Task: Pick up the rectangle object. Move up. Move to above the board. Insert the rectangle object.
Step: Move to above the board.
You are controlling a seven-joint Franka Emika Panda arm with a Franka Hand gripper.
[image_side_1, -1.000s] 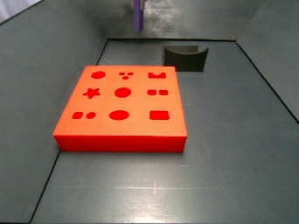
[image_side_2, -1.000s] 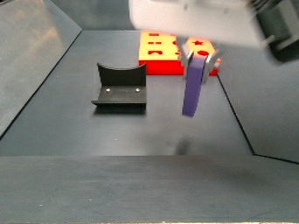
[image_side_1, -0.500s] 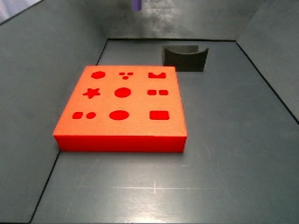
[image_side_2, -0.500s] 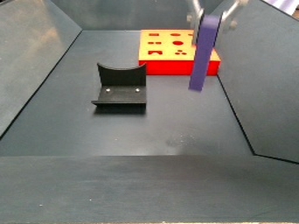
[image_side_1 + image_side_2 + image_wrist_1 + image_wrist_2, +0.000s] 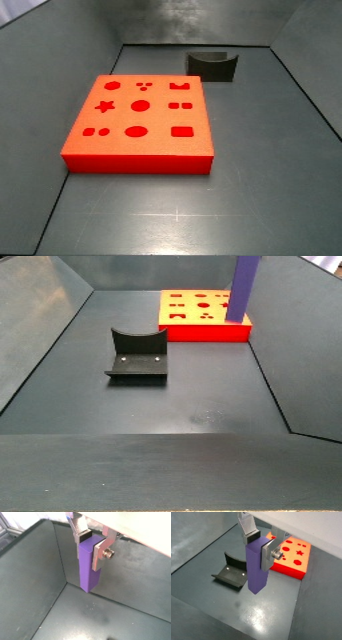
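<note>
The rectangle object is a slim purple block. It hangs upright, high above the floor, in both wrist views (image 5: 89, 567) (image 5: 256, 569). My gripper (image 5: 91, 541) (image 5: 260, 544) is shut on its upper end, one silver finger on each side. In a side view only the block's lower part (image 5: 246, 286) shows at the upper edge, in front of the board; the gripper is out of frame there. The board is a flat red-orange slab with shaped holes (image 5: 138, 120) (image 5: 201, 313) (image 5: 291, 556). In the side view that shows the whole board, block and gripper are out of view.
The dark grey U-shaped holder stands on the floor (image 5: 138, 356) (image 5: 213, 64) (image 5: 232, 572). Grey walls enclose the floor on both sides and at the back (image 5: 60, 45) (image 5: 34, 326).
The gripper has risen with the purple block; the block left one side view through the top and moved up and toward the board in the other.
</note>
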